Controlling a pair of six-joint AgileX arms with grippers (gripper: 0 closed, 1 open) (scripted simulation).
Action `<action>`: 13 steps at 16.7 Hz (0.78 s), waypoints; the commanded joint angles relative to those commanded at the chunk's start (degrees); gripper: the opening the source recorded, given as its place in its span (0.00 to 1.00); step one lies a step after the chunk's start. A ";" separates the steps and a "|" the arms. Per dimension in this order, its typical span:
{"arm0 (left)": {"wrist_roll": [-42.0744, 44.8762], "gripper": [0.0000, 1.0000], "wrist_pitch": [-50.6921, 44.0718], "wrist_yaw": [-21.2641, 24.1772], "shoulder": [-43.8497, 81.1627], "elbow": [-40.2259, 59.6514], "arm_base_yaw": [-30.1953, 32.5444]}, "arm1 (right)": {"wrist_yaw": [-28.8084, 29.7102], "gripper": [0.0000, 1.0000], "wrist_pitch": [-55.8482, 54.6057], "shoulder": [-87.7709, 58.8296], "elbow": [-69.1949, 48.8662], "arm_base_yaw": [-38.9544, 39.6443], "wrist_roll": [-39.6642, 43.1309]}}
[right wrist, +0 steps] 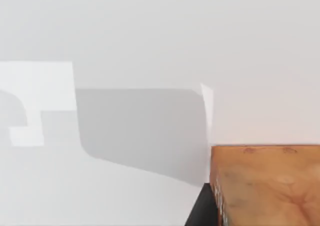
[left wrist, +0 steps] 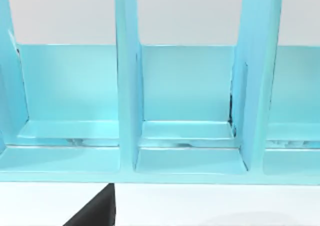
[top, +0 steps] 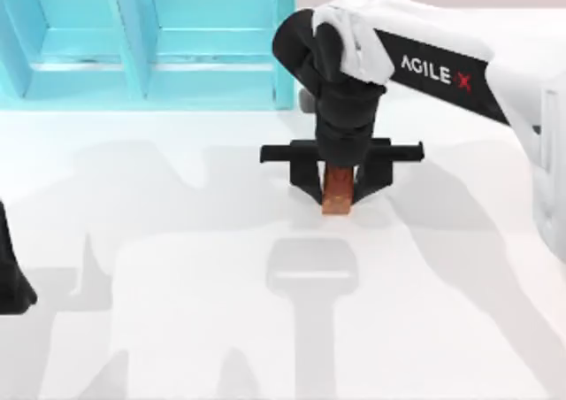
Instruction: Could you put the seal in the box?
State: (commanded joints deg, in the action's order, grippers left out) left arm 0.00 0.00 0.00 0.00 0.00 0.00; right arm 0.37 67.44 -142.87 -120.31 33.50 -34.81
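Note:
The seal (top: 337, 195) is a small reddish-brown block with a paler tan lower end, near the middle of the table. My right gripper (top: 336, 186) points down over it and is shut on it, a dark finger on each side. In the right wrist view the seal (right wrist: 265, 186) appears close up, and the gripper's shadow lies beside it on the white table. The box (top: 285, 46) is a light blue case with upright dividers at the back left. The left wrist view faces the box (left wrist: 127, 86) and its compartments. My left arm (top: 9, 276) is parked at the table's left edge.
The white table (top: 177, 329) carries shadows of the arms and of the gripper in front of the seal. The box's right wall stands a short way behind and to the left of my right gripper.

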 joint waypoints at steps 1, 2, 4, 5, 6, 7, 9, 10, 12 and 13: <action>0.00 1.00 0.00 0.00 0.00 0.00 0.00 | 0.00 0.00 0.00 0.00 0.00 0.00 0.00; 0.00 1.00 0.00 0.00 0.00 0.00 0.00 | 0.00 0.00 0.00 0.00 0.00 0.00 0.00; 0.00 1.00 0.00 0.00 0.00 0.00 0.00 | 0.00 0.00 0.00 0.00 0.00 0.00 0.00; 0.00 1.00 0.00 0.00 0.00 0.00 0.00 | 0.00 0.00 0.00 0.00 0.00 0.00 0.00; 0.00 1.00 0.00 0.00 0.00 0.00 0.00 | 0.00 0.00 0.00 0.00 0.00 0.00 0.00; 0.00 1.00 0.00 0.00 0.00 0.00 0.00 | -0.03 0.00 0.00 -0.05 -0.01 -0.17 -0.08; 0.00 1.00 0.00 0.00 0.00 0.00 0.00 | -0.02 0.00 0.92 -0.26 -0.92 -0.05 -0.02; 0.00 1.00 0.00 0.00 0.00 0.00 0.00 | -0.02 0.00 2.28 -0.51 -2.29 0.02 0.02; 0.00 1.00 0.00 0.00 0.00 0.00 0.00 | 0.03 0.00 6.53 -1.08 -6.86 0.06 -0.01; 0.00 1.00 0.00 0.00 0.00 0.00 0.00 | 0.06 0.00 9.10 -1.35 -10.03 0.02 -0.04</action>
State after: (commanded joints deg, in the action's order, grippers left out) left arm 0.00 0.00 0.00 0.00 0.00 0.00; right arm 0.42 76.54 -144.22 -130.34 33.53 -34.84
